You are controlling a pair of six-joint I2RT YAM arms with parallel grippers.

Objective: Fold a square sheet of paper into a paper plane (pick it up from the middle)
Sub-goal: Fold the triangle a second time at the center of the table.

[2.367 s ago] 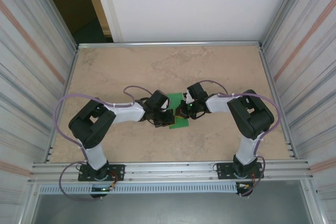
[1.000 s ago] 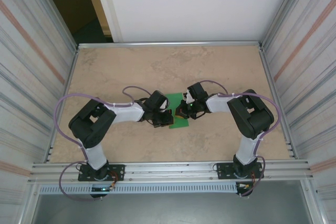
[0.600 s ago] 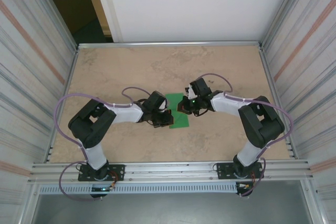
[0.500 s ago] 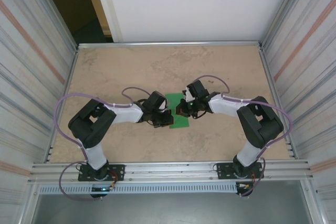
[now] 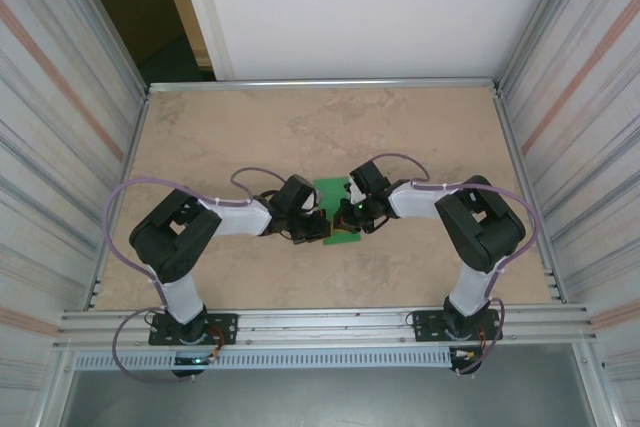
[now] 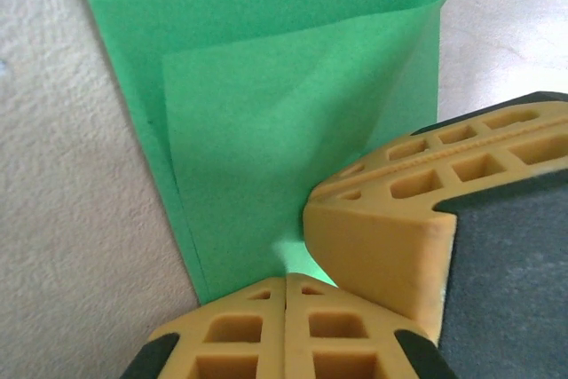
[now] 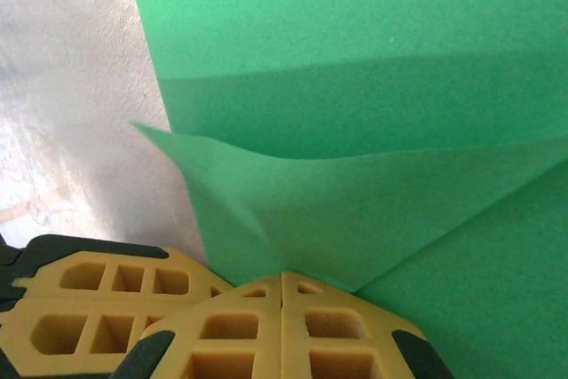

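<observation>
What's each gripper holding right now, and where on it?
Right gripper: shut on the square sheet of paper, pinching the near end of a raised flap. Left gripper: shut, tips at the sheet's edge; whether it pinches cannot be told.

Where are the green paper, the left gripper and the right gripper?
green paper (image 5: 331,190): top view, its bare far part.
left gripper (image 6: 286,288): left wrist view, closed fingertips' seam.
right gripper (image 7: 282,283): right wrist view, closed fingertips' seam.

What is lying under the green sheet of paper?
Bare beige table shows all around the square sheet of paper. Whatever is directly beneath it cannot be seen, because the sheet and its raised fold cover it.
</observation>
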